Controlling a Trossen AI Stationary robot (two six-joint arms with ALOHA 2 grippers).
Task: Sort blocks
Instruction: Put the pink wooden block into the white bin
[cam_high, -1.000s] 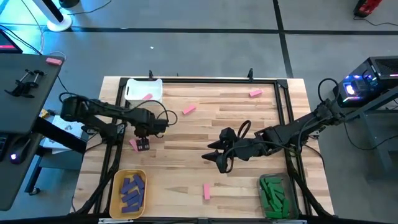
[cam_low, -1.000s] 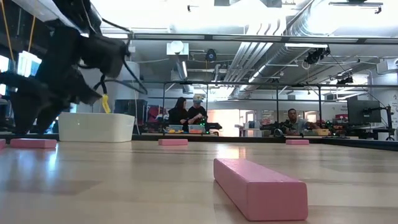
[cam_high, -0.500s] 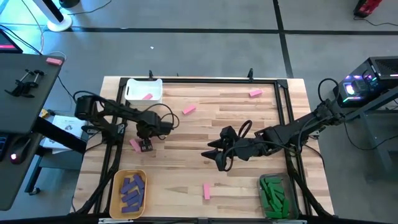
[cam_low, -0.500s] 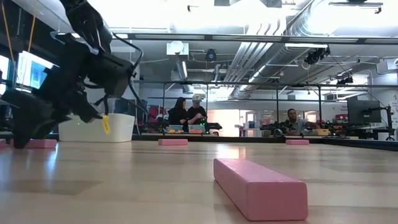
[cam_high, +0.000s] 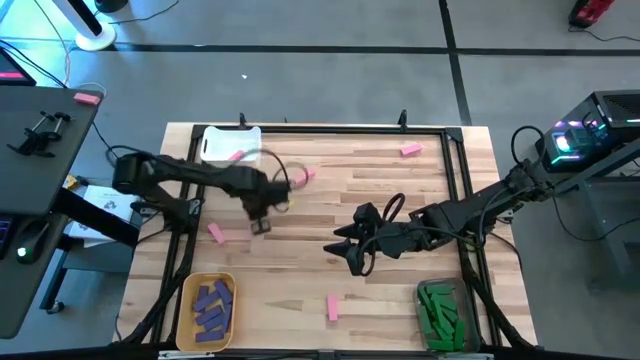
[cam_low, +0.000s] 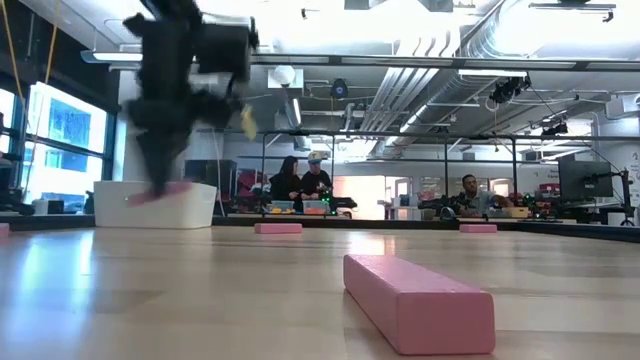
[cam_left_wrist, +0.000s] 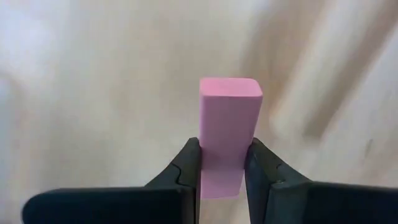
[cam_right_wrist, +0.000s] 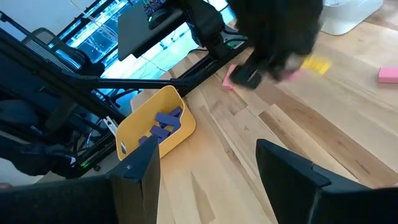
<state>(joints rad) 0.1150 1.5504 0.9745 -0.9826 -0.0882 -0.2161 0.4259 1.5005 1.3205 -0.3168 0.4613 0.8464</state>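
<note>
A plain pink block (cam_left_wrist: 228, 134), a flat rectangular bar, sat pinched between the left gripper (cam_high: 261, 225) fingers, lifted over the table (cam_high: 380, 190) near the white bin (cam_high: 222, 141). Five more pink blocks showed: four loose, one in that bin. Purple ones, perhaps six, filled the yellow bin (cam_high: 189, 296). A second earlier those jaws stood wide, low beside a block. The right gripper (cam_high: 348, 252) hung apart, mid-table.
</note>
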